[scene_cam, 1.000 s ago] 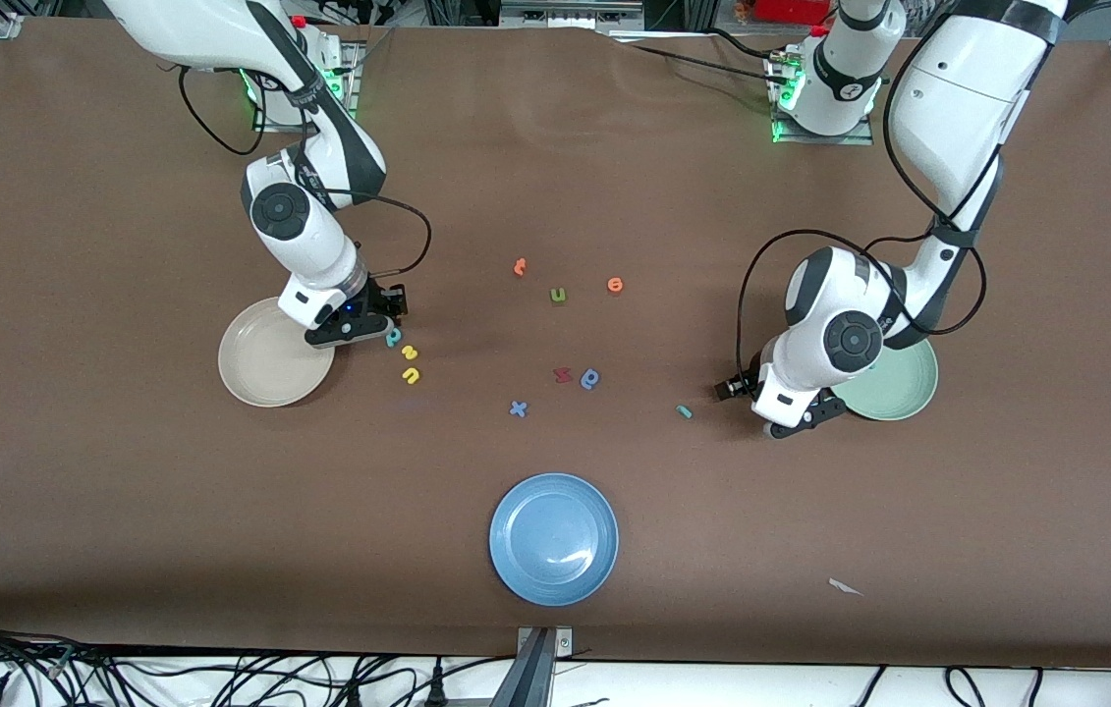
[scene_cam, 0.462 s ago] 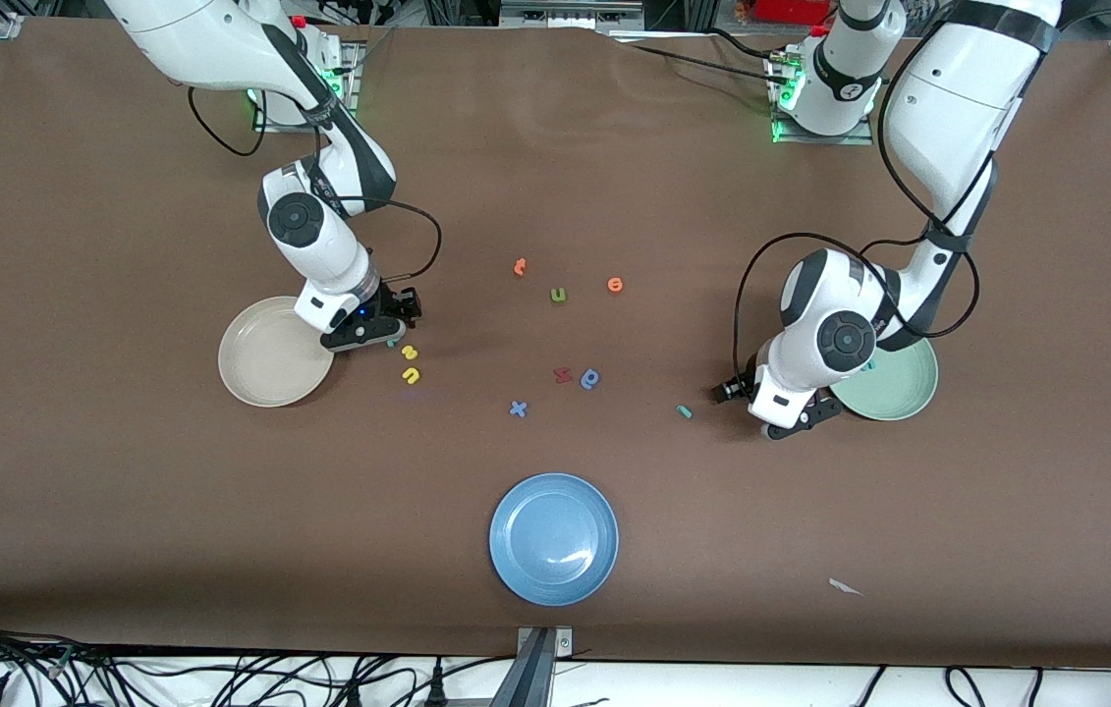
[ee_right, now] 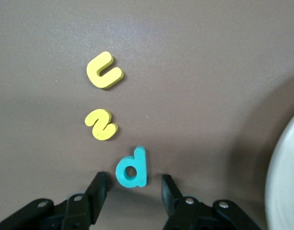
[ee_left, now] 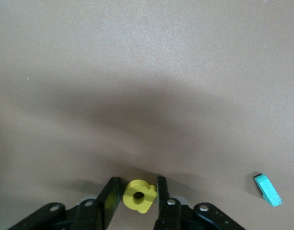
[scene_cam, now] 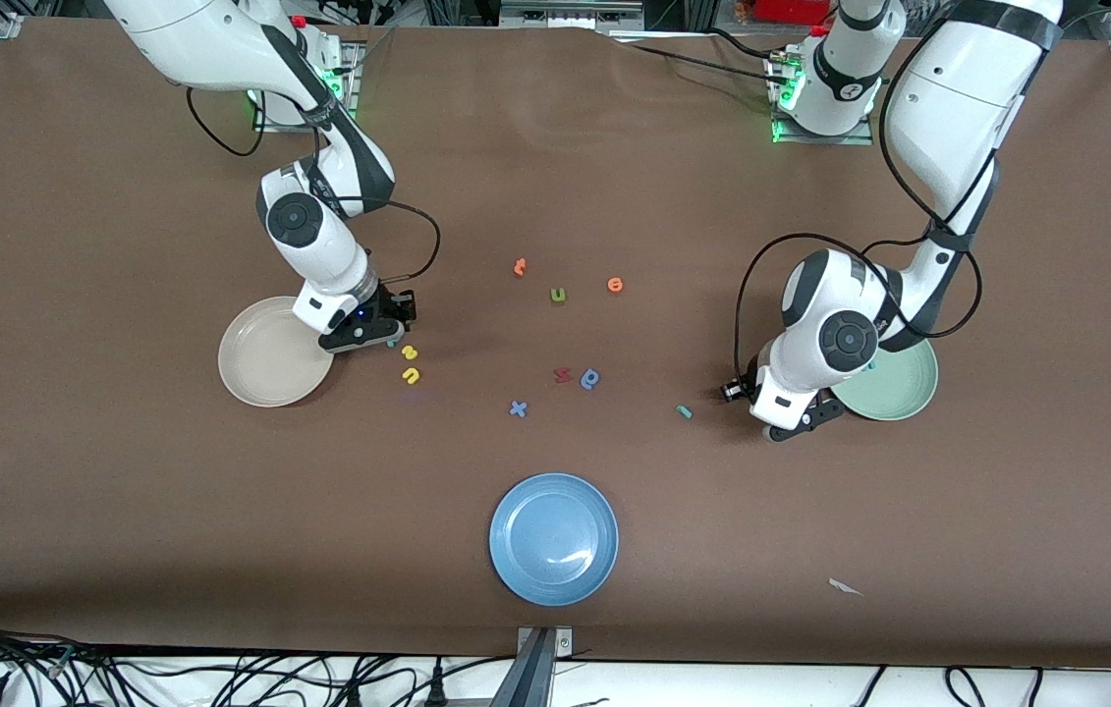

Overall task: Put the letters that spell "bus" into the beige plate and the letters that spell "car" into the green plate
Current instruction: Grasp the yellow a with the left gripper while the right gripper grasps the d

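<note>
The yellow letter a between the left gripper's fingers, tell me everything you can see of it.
The yellow letter a is a small, thick, matte piece, foam by the look of it, with one round hole through its rounded body and a short stub at one side. It lies flat on the brown table, next to the green plate at the left arm's end. The left gripper is down around it, one finger on each side, close against it but not clearly pinching. A teal letter lies apart from it.

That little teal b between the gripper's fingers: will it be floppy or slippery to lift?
The teal b looks like thick, matte foam, so probably light, fairly stiff and grippy. It lies flat on the table, so it shouldn't roll; being so small, it might slide if the right gripper nudges it.
</note>
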